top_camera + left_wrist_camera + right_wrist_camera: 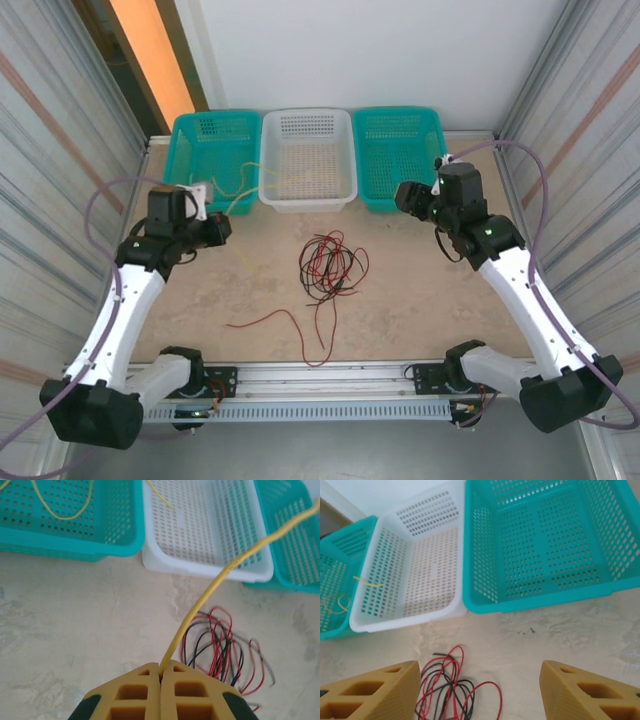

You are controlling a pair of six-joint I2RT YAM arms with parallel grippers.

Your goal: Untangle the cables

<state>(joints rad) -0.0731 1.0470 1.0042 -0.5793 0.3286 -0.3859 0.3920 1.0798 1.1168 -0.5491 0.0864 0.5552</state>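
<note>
Currently, yellow cable (220, 576) trailing through teal basket (122, 535) and white basket (200, 569), left claw (160, 672) clamped on it, right claw (479, 672) apart.

Red and black cables (325, 268), yellow cable (215, 582); table (430, 310) mottled beige. Left basket (205, 128) and right basket (400, 150) teal, middle basket (307, 150) white, all perforated. Fingers (370, 692) mustard-yellow, dark green bases. Arms (125, 310) white, black joints. Walls (50, 100) ribbed grey.

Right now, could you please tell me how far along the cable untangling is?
Done: the yellow cable looks clear of the tangle, partly in the left basket; one red strand trails out from the tangle. In hand: the left hand is shut on the yellow cable. Still to do: the red and black tangle mid-table, with the right hand open nearby.
</note>
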